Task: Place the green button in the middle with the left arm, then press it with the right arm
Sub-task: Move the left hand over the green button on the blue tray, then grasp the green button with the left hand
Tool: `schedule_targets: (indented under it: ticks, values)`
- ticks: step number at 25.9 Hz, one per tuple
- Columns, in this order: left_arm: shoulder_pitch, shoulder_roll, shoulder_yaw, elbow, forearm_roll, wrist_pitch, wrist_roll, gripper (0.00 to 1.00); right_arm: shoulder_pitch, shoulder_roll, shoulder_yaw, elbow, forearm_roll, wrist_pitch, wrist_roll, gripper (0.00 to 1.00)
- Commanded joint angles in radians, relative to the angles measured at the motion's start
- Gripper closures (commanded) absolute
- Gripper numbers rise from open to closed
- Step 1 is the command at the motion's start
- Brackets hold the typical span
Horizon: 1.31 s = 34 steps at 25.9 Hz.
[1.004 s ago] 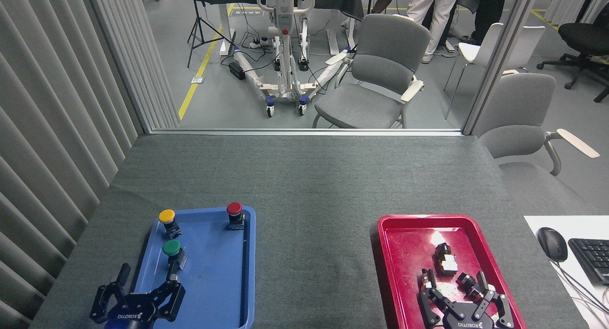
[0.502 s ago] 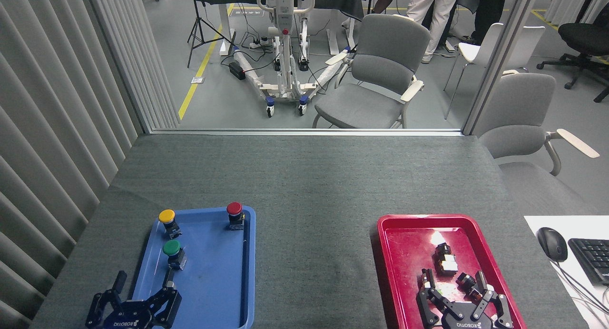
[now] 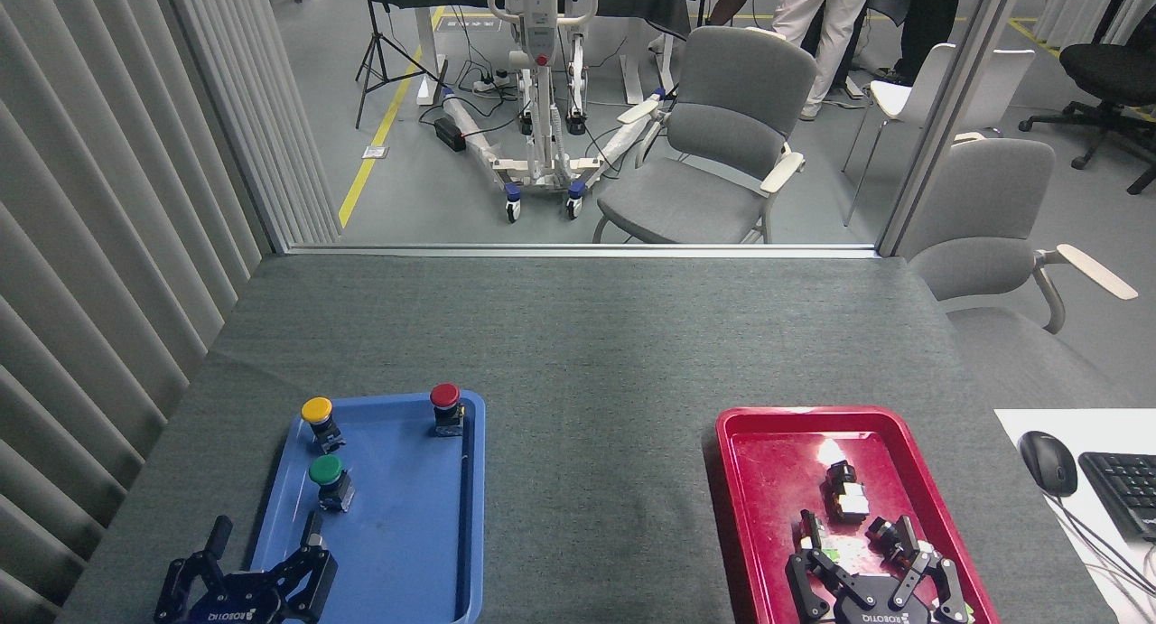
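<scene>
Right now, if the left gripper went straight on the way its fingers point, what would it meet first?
Probably the green button: the open left gripper points up the blue tray toward it, nothing between. Height is unclear.

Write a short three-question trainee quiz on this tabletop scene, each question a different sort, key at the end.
1. True or false: the green button sits in the blue tray.
2. Which button stands nearest the green one? A) yellow button B) red button
3. Fill in: the right hand hovers over the ___ tray.

Key: 1 true; 2 A; 3 red. Both the left hand and the right hand are open, holding nothing.
</scene>
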Motion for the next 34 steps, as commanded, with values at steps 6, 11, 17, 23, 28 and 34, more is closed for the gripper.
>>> schedule_targets:
  ticks: [6, 11, 17, 23, 28, 34]
  values:
    - [-0.017, -0.006, -0.004, 0.013, 0.000, 0.002, -0.002, 0.00, 0.001, 0.030, -0.012, 0.003, 0.052, -0.018, -0.003, 0.00]
    - [-0.022, -0.012, -0.016, 0.046, 0.000, -0.003, -0.002, 0.00, -0.003, 0.045, -0.012, 0.005, 0.055, -0.017, -0.003, 0.00]
    - [-0.109, -0.014, -0.074, 0.203, -0.008, 0.003, 0.004, 0.01, -0.006, 0.055, -0.012, 0.008, 0.057, -0.018, -0.003, 0.00]
    - [-0.180, -0.011, -0.080, 0.316, -0.018, 0.002, 0.056, 0.01, -0.006, 0.056, -0.014, 0.014, 0.055, -0.018, -0.002, 0.00]
    - [-0.246, 0.003, -0.080, 0.416, -0.018, -0.003, 0.064, 0.00, -0.008, 0.062, -0.014, 0.014, 0.055, -0.018, -0.002, 0.00]
    - [-0.301, 0.009, -0.082, 0.500, -0.023, -0.029, 0.064, 0.01, -0.008, 0.062, -0.014, 0.014, 0.055, -0.018, -0.002, 0.00]
